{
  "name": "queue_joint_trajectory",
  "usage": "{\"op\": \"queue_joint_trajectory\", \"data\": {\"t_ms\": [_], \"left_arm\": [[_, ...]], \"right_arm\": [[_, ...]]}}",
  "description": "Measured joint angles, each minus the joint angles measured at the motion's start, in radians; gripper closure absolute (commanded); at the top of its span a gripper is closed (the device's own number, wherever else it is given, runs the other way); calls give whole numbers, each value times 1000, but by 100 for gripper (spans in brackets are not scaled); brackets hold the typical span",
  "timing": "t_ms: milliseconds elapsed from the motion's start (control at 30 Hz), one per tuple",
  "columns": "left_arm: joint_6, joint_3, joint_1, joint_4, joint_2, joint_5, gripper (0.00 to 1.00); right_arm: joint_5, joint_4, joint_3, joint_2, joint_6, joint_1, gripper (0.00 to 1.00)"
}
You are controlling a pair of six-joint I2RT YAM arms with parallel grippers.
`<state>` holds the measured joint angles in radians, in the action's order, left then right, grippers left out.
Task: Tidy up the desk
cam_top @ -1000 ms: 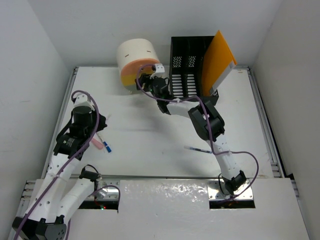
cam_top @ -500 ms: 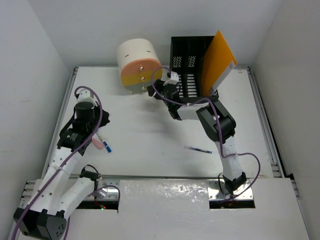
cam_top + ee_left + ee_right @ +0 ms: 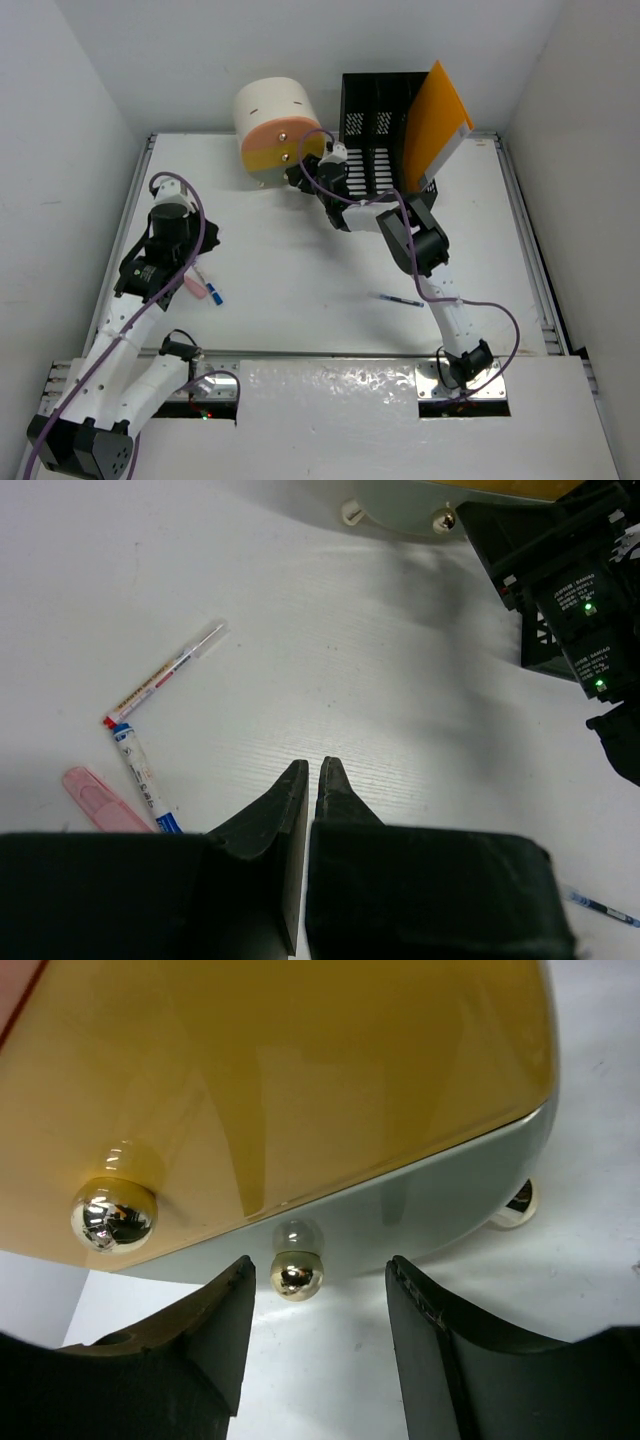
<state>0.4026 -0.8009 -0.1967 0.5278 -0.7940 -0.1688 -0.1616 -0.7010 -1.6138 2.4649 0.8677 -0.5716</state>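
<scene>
Just above the desk [image 3: 280, 270], the right gripper [image 3: 320, 1272], jaws apart, brackets a gold knob [image 3: 298, 1273].

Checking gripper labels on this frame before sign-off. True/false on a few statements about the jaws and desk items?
1. The left gripper has its jaws shut and empty. True.
2. The right gripper has its jaws shut tight. False: they stand open either side of a small gold knob on the round drawer box.
3. A pen lies on the desk. True.
4. The orange folder lies flat on the desk. False: it stands on edge at the black file rack.
</scene>
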Motion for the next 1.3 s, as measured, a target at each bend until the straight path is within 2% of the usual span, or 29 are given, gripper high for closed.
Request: {"op": "queue_joint_trajectory", "data": {"t_ms": [300, 433, 1033, 1133, 1267, 1300], "left_arm": [[0, 0, 0, 0, -2, -3, 100], [-1, 0, 0, 0, -5, -3, 100], [-1, 0, 0, 1, -7, -12, 100], [-1, 0, 0, 1, -8, -12, 100], [-1, 0, 0, 2, -8, -14, 100], [-1, 0, 0, 2, -8, -14, 100]], "right_arm": [[13, -2, -21, 16, 28, 0, 54], [17, -5, -39, 39, 45, 0, 61], [60, -18, -81, 79, 128, -2, 64], [62, -22, -81, 85, 135, -2, 70], [67, -26, -85, 87, 142, -3, 89], [67, -27, -85, 87, 143, -3, 99]]}}
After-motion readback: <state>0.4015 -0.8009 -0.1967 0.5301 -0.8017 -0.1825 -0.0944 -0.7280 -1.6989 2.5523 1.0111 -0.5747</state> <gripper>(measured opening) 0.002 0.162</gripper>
